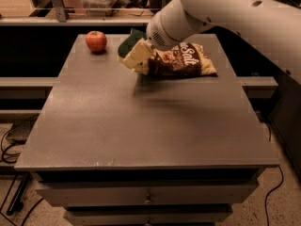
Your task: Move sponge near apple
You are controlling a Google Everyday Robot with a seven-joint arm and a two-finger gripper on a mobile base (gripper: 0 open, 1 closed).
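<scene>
A grey rectangular surface (141,126) with drawers beneath stands before a cluttered shelf. Over its far part, the white arm's pincer (130,54) is clenched on the dark green, pale-foam sponge (126,44). The sponge is held tilted above the top, between the small round red apple (96,41) and a brown-and-cream crinkled snack bag (184,60).

Grey table (141,126) — apple (96,41) far-left | snack bag (184,60) far-centre | gripper (135,54) holding sponge (127,43) above, between them
</scene>
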